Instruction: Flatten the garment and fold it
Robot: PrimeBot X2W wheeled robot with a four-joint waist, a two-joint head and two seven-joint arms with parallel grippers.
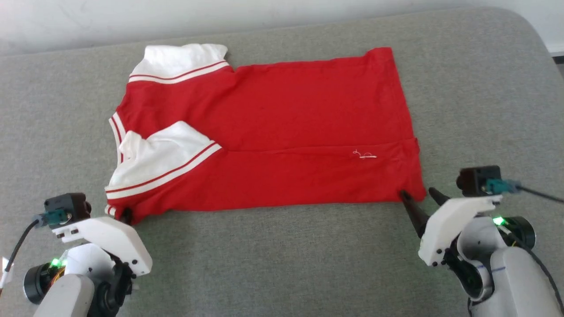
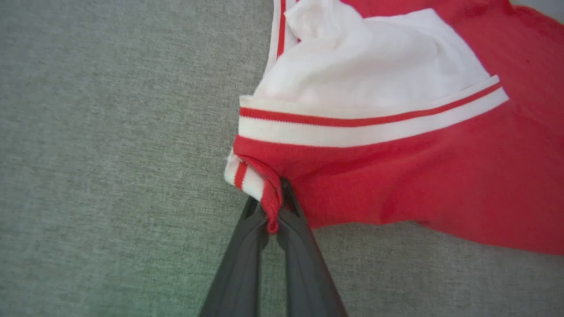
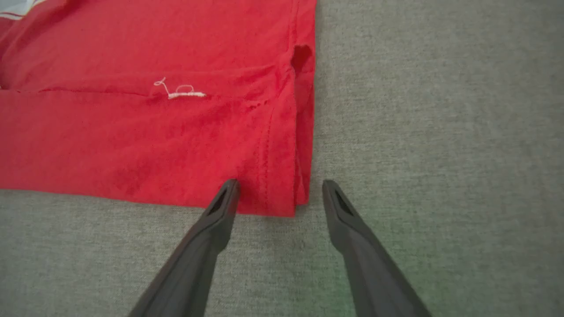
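At the lower left of the head view, the left jaws were pressed together, pinching a bunched red corner of the garment [image 1: 286,132] just below the striped trim [image 2: 352,125] of the near white sleeve [image 1: 163,154]. The left wrist view showed a small tongue of red cloth caught between them and drawn slightly off the worktop [image 1: 282,255].

At the lower right, the right jaws stood spread and held nothing. In the right wrist view one tip touched the red cloth just inside the near corner, while the other rested over bare grey cloth just beside the hem [image 3: 299,132]. That corner therefore lay between them.

Beyond the jaws, the garment lay flat in the middle of the frame. Its long axis ran left to right, with the sleeves at the left and the hem at the right. A lengthwise crease crossed it near a small white stitched mark [image 3: 178,92], and the far sleeve [image 1: 180,59] lay at the upper left.

The near long edge ran from one pair of jaws to the other, each arm at its own end. The next move likely depended on the right jaws closing on their corner, so that both arms could lift this edge together and drag it down the frame.
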